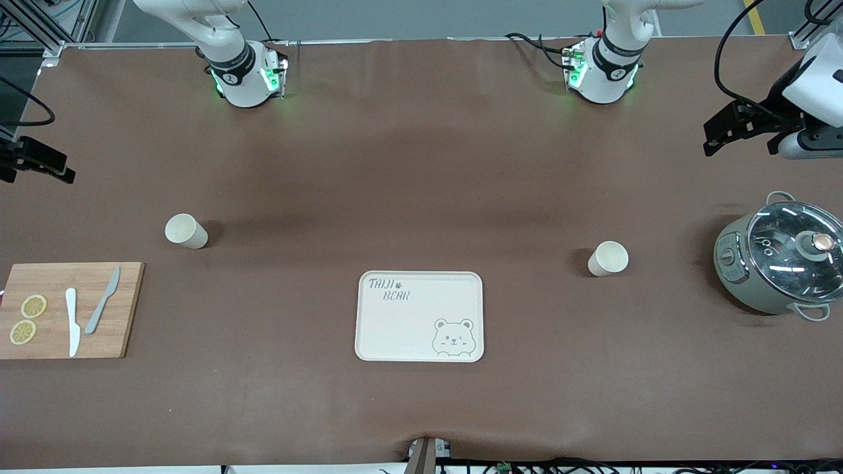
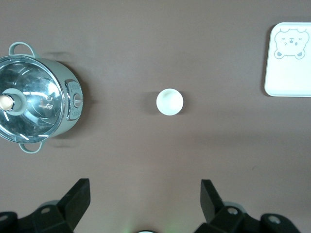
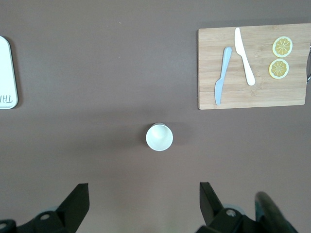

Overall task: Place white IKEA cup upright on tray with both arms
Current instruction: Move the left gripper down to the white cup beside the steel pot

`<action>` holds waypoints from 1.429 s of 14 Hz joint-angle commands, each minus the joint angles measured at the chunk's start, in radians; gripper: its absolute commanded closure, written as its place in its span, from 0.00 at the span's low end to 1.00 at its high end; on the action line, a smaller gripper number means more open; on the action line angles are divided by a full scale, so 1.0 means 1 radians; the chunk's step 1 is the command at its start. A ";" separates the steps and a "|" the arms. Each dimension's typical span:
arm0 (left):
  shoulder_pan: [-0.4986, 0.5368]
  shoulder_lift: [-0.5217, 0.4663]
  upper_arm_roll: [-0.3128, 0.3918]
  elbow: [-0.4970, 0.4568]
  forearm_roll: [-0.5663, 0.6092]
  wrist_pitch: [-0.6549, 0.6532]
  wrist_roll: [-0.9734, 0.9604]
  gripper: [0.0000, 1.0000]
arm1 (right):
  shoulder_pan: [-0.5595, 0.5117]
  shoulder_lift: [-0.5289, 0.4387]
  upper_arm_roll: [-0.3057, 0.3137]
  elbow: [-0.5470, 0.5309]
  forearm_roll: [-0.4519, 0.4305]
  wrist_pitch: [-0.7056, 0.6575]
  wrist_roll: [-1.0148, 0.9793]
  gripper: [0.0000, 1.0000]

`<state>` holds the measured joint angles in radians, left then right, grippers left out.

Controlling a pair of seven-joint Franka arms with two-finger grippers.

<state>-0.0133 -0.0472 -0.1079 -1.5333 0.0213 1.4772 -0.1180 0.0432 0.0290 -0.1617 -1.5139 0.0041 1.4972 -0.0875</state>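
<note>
2 cups (image 1: 608,258) upright — tray (image 1: 419,316) bare.

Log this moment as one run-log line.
left tool: open, above cup | right tool: open, above second cup | tray: bare

Open right gripper (image 3: 143,206) hangs over an upright white cup (image 3: 159,137) near the cutting board (image 3: 252,92).
</note>
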 commanded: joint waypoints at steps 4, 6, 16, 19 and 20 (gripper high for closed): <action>0.003 0.015 0.002 0.028 0.000 -0.023 0.018 0.00 | -0.013 -0.012 0.005 -0.009 0.016 -0.005 -0.014 0.00; 0.004 0.023 0.017 0.028 0.000 -0.023 0.015 0.00 | -0.013 -0.012 0.005 -0.009 0.016 -0.005 -0.014 0.00; 0.042 0.115 0.034 -0.227 0.019 0.342 0.014 0.00 | -0.014 -0.012 0.005 -0.009 0.016 -0.005 -0.014 0.00; 0.042 0.133 0.034 -0.315 0.019 0.466 0.014 0.00 | -0.014 -0.012 0.005 -0.009 0.016 -0.005 -0.014 0.00; 0.042 0.154 0.034 -0.324 0.019 0.492 0.014 0.00 | -0.014 -0.012 0.005 -0.009 0.016 -0.005 -0.014 0.00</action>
<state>0.0271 0.1056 -0.0710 -1.8110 0.0245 1.9099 -0.1173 0.0427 0.0290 -0.1620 -1.5146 0.0041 1.4970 -0.0877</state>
